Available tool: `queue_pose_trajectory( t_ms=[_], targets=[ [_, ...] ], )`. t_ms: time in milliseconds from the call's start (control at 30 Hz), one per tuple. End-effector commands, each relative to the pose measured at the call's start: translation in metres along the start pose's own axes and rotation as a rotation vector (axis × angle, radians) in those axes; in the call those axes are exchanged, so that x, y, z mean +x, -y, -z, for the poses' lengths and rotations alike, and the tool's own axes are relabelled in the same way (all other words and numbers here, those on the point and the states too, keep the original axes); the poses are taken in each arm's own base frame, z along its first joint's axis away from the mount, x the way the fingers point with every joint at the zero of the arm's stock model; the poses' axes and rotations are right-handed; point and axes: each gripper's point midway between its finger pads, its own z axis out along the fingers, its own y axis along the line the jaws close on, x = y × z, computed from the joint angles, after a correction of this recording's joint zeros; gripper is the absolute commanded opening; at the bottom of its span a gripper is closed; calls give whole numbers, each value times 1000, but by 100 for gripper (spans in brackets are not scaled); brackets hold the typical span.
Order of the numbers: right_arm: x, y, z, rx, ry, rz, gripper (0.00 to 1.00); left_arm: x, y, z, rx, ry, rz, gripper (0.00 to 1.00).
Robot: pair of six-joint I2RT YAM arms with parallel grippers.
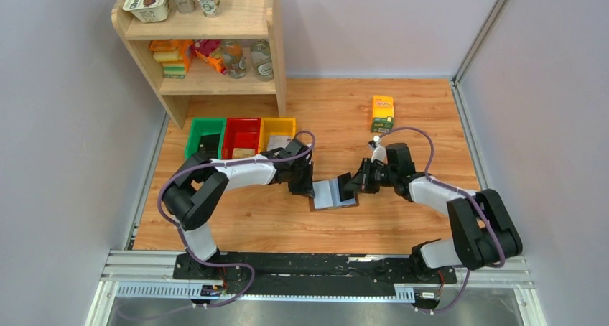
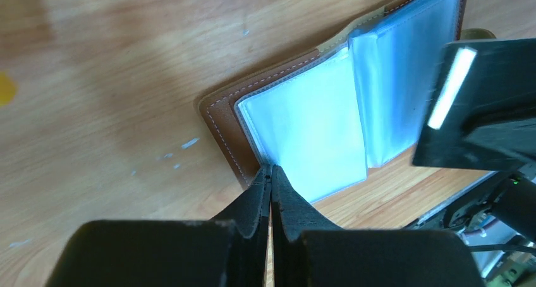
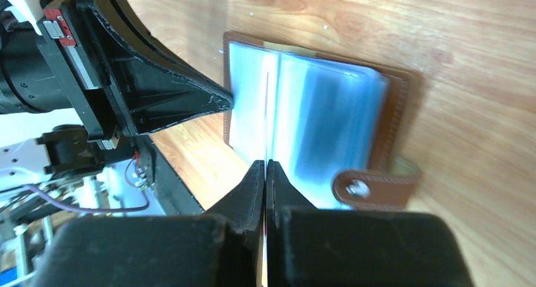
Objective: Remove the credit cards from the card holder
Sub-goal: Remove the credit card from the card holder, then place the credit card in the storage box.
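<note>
Your right gripper [image 3: 265, 164] is pinched tight on a black card above the open card holder [image 1: 329, 194]. Your left gripper [image 2: 270, 170], also closed, touches its left edge. It lies mid-tabletop [image 1: 273, 225].
</note>
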Motion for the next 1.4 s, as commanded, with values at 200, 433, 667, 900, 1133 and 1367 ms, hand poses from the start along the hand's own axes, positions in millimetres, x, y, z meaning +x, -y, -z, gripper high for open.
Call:
queue_pose_trajectory(
  t_ms=[200,433,667,900,1133,1367],
  targets=[
    [-24,-42,40,333,176,434,0,-33,31,74,45,184,-36,41],
    [-44,-85,62,494,366,720,0,-62,60,153,206,347,42,59],
    [-35,-138,64,600,470,1091,0,-68,74,198,339,422,158,68],
    [-27,-167,50,704,512,1328,0,-64,89,203,435,382,248,68],
    [-22,-183,44,716,543,1400,0,-57,93,192,483,321,314,68],
    [-17,-193,36,731,566,1461,0,-55,100,187,533,288,343,61]
  ],
)
